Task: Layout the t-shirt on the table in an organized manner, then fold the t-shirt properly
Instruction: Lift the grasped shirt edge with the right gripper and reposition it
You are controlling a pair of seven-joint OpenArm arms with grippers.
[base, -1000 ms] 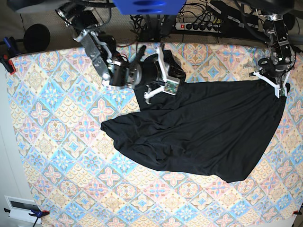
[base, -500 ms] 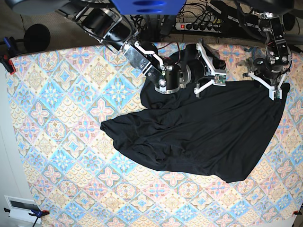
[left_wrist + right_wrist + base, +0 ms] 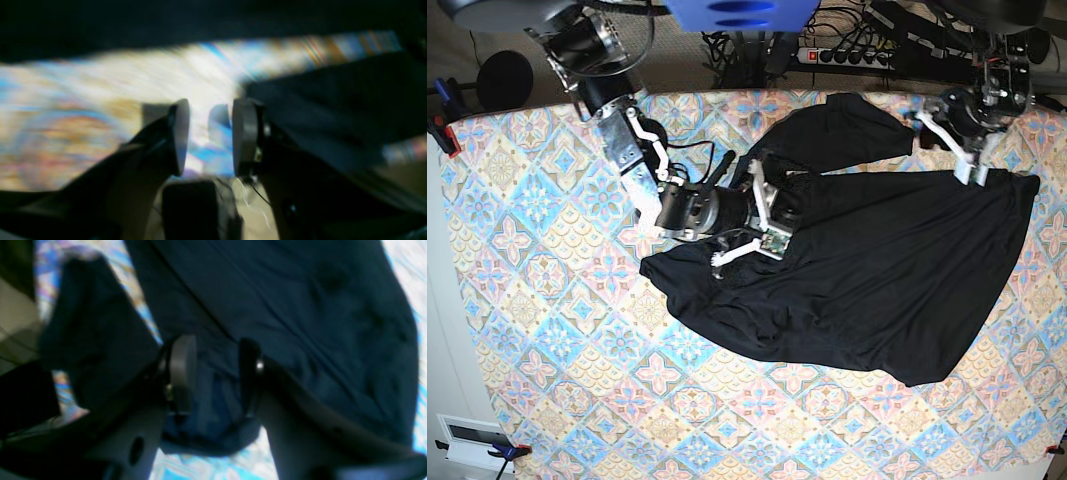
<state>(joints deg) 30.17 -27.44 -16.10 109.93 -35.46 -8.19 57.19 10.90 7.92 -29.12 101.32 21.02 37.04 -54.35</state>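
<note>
Though both wrist views are blurred, the left gripper [image 3: 208, 136] gapes empty above the table [image 3: 547, 300], the right gripper [image 3: 213, 373] parted over the t-shirt [image 3: 877, 290].

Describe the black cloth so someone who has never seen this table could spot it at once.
Start with the big table covered in blue, pink and cream diamond tiles. Spread over its middle and right side lies the t-shirt, a wide, creased sheet of soft fabric. It is the only plain thing there: solid black, with no print, against the busy pattern.
</note>
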